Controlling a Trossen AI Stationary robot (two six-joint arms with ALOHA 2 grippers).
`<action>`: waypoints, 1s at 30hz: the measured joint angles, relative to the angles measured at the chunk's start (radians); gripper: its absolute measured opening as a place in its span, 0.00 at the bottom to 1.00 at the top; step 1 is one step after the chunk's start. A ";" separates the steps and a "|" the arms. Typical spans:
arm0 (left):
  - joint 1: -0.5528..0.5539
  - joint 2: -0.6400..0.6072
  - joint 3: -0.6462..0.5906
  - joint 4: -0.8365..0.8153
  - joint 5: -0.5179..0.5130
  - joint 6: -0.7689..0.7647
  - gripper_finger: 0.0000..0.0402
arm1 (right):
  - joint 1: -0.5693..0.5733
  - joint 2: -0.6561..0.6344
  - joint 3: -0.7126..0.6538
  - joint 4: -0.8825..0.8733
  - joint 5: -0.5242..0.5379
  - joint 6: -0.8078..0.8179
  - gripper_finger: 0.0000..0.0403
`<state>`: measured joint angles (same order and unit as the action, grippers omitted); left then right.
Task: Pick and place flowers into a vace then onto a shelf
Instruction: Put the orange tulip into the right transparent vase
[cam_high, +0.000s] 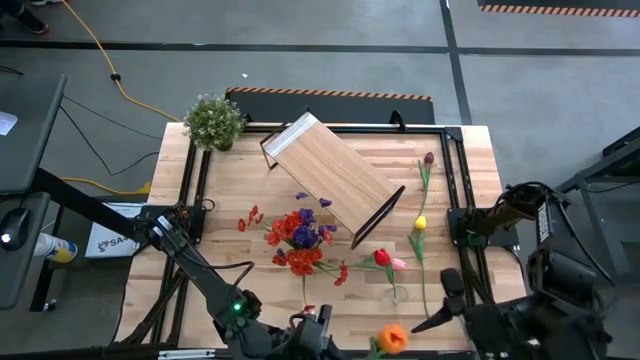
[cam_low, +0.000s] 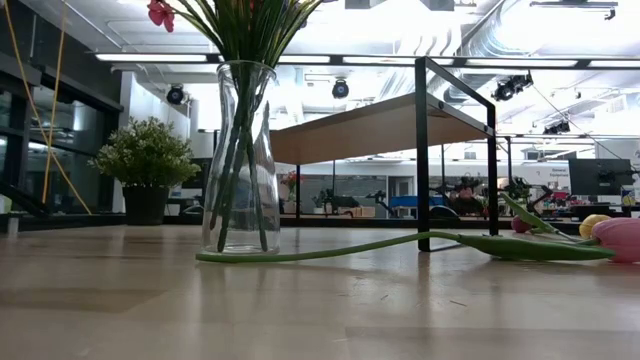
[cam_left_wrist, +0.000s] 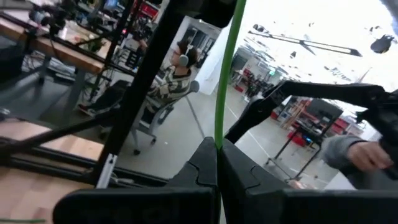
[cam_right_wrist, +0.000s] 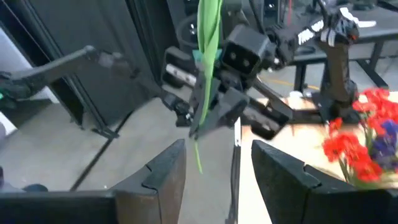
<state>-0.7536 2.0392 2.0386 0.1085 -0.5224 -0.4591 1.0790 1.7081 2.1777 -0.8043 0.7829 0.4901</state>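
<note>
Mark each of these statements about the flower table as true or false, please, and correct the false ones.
1. The left claw is shut on a green flower stem. True.
2. The right claw grips the vase. False: it is open and holds nothing; the vase stands apart from it, near the middle of the table.
3. The shelf stands on the table with nothing on its board. True.
4. Every tulip is in the vase. False: several lie on the table, among them a yellow tulip.
5. The vase lies on its side. False: it stands upright with flowers in it.
</note>
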 joint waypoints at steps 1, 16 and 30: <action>0.000 0.000 0.001 0.001 -0.010 0.011 0.08 | -0.013 0.000 0.000 0.019 -0.017 -0.018 0.44; 0.001 0.000 0.001 -0.036 -0.090 0.063 0.08 | -0.168 0.036 0.000 0.161 -0.242 -0.132 0.46; 0.001 0.000 0.001 -0.037 -0.096 0.066 0.08 | -0.215 0.048 0.000 0.202 -0.315 -0.133 0.51</action>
<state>-0.7528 2.0396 2.0392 0.0715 -0.6187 -0.3931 0.8645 1.7561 2.1777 -0.6026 0.4682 0.3573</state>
